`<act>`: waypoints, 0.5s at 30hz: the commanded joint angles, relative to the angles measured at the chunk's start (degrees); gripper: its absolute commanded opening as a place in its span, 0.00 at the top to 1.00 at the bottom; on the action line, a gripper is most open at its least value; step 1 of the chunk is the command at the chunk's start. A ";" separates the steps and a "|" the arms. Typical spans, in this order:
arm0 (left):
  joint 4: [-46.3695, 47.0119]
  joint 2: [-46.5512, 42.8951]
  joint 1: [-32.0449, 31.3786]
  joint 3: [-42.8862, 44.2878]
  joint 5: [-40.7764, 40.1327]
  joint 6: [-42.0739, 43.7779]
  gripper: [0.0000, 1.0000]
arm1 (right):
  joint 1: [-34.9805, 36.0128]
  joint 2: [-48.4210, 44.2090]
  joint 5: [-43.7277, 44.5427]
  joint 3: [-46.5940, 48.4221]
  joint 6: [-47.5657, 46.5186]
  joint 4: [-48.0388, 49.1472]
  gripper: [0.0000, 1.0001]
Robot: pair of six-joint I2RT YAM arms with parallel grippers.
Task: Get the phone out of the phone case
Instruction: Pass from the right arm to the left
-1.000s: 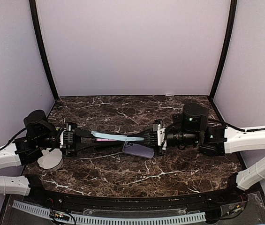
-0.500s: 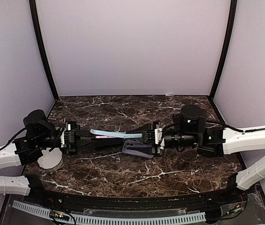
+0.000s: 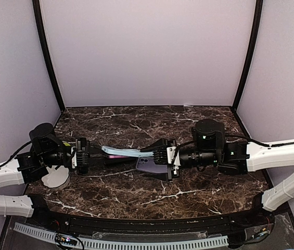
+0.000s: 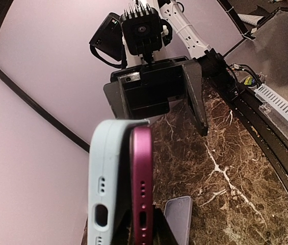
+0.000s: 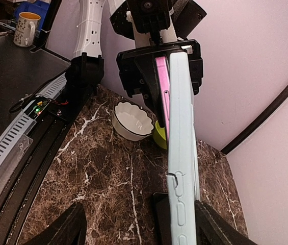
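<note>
A light blue phone case (image 3: 122, 151) with a magenta phone (image 3: 114, 155) hangs in the air between my two arms. In the left wrist view the phone (image 4: 142, 178) stands apart from the case (image 4: 105, 178) at this end, and they meet at the far end. My left gripper (image 4: 142, 227) is shut on the phone, with dark fingers on both of its faces. My right gripper (image 5: 141, 214) is open. Its fingers (image 5: 67, 227) stand wide, and the near end of the case (image 5: 183, 168) lies between them, close to the right finger.
A purple phone (image 3: 152, 166) lies flat on the marble table (image 3: 188, 192) under the right gripper. A white fluted bowl (image 3: 55, 177) and a yellow-green object (image 5: 159, 137) sit by the left arm. A slotted cable tray (image 3: 136, 242) runs along the front edge.
My right gripper has opened off the case. The left gripper has closed further and stays in place with the phone.
</note>
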 commanded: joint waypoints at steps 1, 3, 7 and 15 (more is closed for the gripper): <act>-0.10 0.80 -0.09 0.26 -3.17 3.60 1.00 | 1.90 1.32 -3.01 3.57 0.97 3.48 0.29; -0.85 1.16 -0.10 0.27 -3.71 4.51 1.00 | 1.90 1.69 -2.50 3.91 1.18 3.73 0.29; -1.85 1.63 -0.10 0.21 -4.19 5.84 1.00 | 1.98 2.54 -1.02 4.89 1.65 3.91 0.29; -4.06 3.15 -0.12 0.46 -5.66 8.28 1.00 | 2.46 5.41 0.83 7.60 3.88 2.85 0.29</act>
